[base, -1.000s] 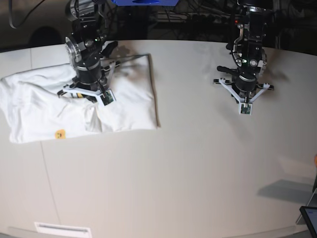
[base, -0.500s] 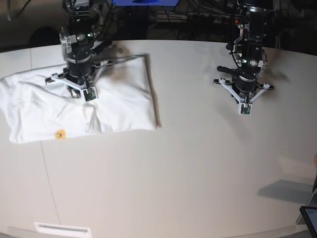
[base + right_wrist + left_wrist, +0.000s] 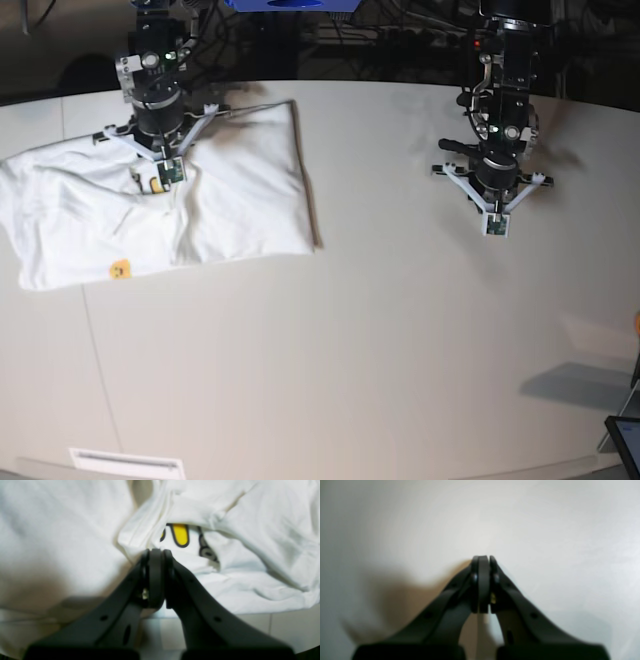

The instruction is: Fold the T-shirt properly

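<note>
So, rumpled T-shirt [image 3: 150,215] sitting at the far left corner of the surface [image 3: 380,330], mostly plain white side up.

Right hand [image 3: 155,552] is pinched closed above a crease, whether it's got cloth I can't tell; a bit of yellow, black-outlined lettering peeks out beside it, not enough to read. Left hand [image 3: 483,558] is closed on nothing, over bare surface toward the far right edge.

Most of the T-shirt [image 3: 75,530] print [image 3: 180,533] is tucked under a fold (only a yellow shape and dark outlines peek out). From the overhead view, the small yellow mark [image 3: 120,269] is too tiny to read.
</note>
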You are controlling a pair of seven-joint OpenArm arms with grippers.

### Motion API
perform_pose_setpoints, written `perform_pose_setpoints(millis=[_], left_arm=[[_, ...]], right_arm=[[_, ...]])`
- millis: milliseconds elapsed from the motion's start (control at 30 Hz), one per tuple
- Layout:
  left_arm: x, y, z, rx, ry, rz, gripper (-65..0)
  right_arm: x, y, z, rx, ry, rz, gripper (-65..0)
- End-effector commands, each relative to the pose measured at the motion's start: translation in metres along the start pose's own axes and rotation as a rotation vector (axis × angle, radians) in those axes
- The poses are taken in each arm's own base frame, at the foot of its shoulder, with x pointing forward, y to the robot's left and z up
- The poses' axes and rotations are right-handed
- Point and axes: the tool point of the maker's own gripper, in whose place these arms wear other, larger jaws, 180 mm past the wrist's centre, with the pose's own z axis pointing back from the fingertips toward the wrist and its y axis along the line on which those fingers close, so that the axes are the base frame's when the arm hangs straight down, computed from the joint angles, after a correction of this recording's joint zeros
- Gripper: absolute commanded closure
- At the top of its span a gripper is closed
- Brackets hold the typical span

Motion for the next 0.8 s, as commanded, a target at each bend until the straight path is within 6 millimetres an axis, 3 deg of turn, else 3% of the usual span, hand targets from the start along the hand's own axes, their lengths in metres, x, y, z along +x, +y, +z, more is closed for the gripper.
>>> perform_pose_setpoints(millis=[0,100,267,367,600,767], left_arm=[[0.001,0.003,0.001,0.003,0.005,-0.01,0.0],[0.001,0.003,0.001,0.0,0.006,-0.006,0.0],[0.0,0.003,0.0,0.003,0.007,-0.01,0.0],[0.0,0.003,0.0,0.002,0.007,-0.011,0.0],[0.001,0.002,0.001,-0.003,0.004,-0.005,0.0],[0.024,-0.001,0.011,-0.01,-0.065,-0.004,0.0]], right_arm=[[0.012,-0.003,0.003,-0.01,-0.042,-0.019,-1.7],[0.012,-0.01,0.003,-0.026,-0.044,-0.039,-4.8],[0.017,-0.046,0.005,-0.201,-0.079,-0.165,-19.2],[0.019,-0.061,0.009,-0.278,-0.112,-0.212,-22.1],[0.017,-0.061,0.011,-0.284,-0.112,-0.214,-21.9],[0.033,-0.049,0.023,-0.227,-0.282,-0.121,-21.8]])
